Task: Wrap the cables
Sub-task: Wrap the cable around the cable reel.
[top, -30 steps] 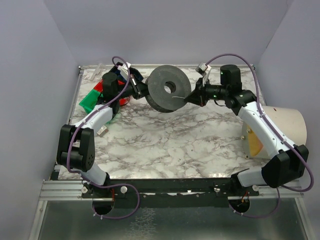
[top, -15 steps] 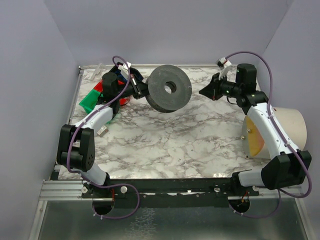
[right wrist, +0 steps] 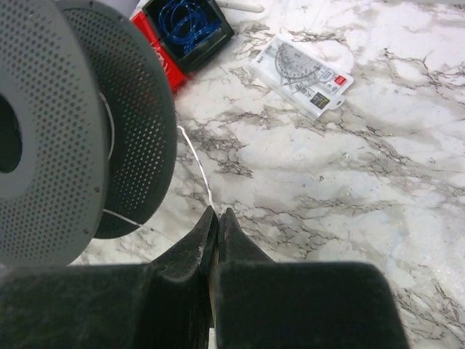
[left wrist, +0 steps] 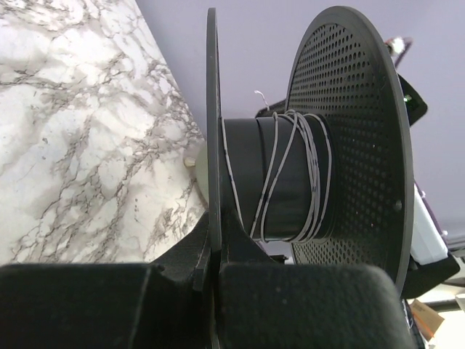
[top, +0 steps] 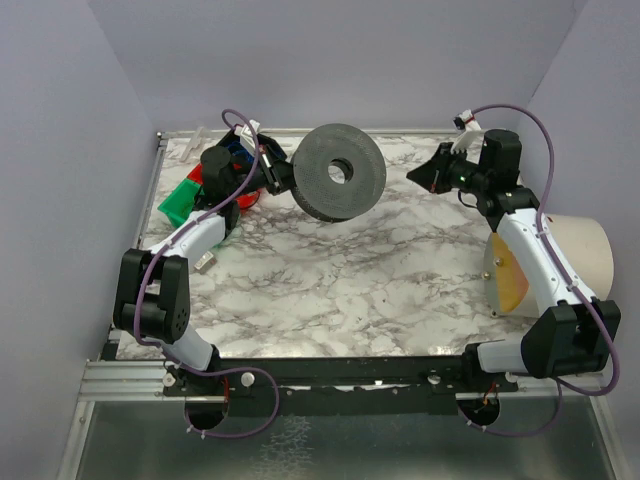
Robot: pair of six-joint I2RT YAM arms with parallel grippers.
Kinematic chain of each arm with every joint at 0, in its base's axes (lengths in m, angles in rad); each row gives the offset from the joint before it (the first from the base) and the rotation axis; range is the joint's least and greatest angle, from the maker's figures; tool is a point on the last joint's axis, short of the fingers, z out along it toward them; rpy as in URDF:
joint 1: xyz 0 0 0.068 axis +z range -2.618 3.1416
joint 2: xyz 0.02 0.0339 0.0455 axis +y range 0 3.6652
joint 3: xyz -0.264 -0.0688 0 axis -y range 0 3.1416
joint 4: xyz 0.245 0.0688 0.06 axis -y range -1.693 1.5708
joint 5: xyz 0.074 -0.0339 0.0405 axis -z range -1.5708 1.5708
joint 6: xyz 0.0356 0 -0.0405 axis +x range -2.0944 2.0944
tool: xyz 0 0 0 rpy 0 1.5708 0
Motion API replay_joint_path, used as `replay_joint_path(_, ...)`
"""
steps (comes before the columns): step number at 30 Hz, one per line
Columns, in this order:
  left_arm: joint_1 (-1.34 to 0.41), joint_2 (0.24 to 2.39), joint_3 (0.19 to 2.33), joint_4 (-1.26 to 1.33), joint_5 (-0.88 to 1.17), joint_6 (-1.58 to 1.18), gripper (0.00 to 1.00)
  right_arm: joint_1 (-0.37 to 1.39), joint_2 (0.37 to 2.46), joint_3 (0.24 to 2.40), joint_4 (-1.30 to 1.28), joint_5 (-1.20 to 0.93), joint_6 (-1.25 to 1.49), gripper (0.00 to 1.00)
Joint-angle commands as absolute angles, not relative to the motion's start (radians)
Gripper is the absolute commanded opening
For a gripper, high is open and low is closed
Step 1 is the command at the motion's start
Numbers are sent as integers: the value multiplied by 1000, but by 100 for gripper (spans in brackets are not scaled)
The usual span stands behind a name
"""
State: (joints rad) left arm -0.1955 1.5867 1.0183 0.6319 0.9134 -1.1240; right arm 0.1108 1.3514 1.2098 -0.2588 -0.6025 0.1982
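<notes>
Beneath left tool (top: 283, 175) and right tool (top: 412, 177): marbled counter (top: 330, 290), lilac walls (top: 350, 60) around | left clamps spool (top: 365, 185) flange | right pinches cable (left wrist: 312, 174) strand

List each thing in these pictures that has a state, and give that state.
spool, held tilted by one flange
cable, few turns wound, loose end running to right gripper
left gripper, shut on spool
right gripper, shut on cable
black box, open, blue cord inside

Robot test cell, laboratory type.
Marble-patterned table (top: 330, 290) boxed by plain lavender panels (top: 60, 200) at 9, 12 and 3 o'clock; aluminium rail (top: 130, 378) at 6 o'clock carries left arm (top: 195, 235) and right arm (top: 530, 255) (bases side by side).
</notes>
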Motion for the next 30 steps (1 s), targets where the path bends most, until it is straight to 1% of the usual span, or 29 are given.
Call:
replay_joint_path(1, -193, 1574, 1009, 766, 962, -1173, 0, 70, 1351, 1181, -134, -649, 346, 0)
replay_joint_path(5, -196, 1577, 1020, 770, 992, -1128, 0, 69, 1373, 1211, -146, -714, 284, 0)
replay_joint_path(9, -205, 1599, 1062, 769, 1062, -1074, 0, 70, 1409, 1253, -225, -816, 206, 0)
replay_joint_path(12, -219, 1630, 1093, 768, 1121, -1058, 0, 69, 1414, 1267, -247, -849, 132, 0)
replay_joint_path(15, -235, 1647, 1097, 765, 1139, -1044, 0, 70, 1414, 1282, -242, -839, 78, 0)
replay_joint_path(21, -291, 1679, 1122, 711, 1173, -1005, 0, 70, 1508, 1423, -334, -928, -39, 0)
replay_joint_path(23, -316, 1683, 1129, 674, 1181, -971, 0, 69, 1542, 1470, -381, -988, -81, 0)
replay_joint_path(24, -327, 1684, 1135, 631, 1181, -932, 0, 69, 1558, 1491, -401, -1017, -100, 0)
replay_joint_path(26, -348, 1683, 1178, 401, 1159, -784, 0, 69, 1589, 1530, -445, -1075, -141, 0)
replay_joint_path(27, -361, 1685, 1230, 199, 1117, -629, 0, 70, 1599, 1547, -472, -1099, -167, 0)
replay_joint_path(28, -388, 1692, 1299, -61, 1061, -432, 0, 72, 1610, 1564, -502, -1115, -203, 0)
replay_joint_path(29, -414, 1703, 1349, -212, 1013, -259, 0, 74, 1619, 1580, -528, -1120, -232, 0)
replay_joint_path(30, -430, 1708, 1361, -260, 1005, -196, 0, 75, 1629, 1594, -555, -1119, -266, 0)
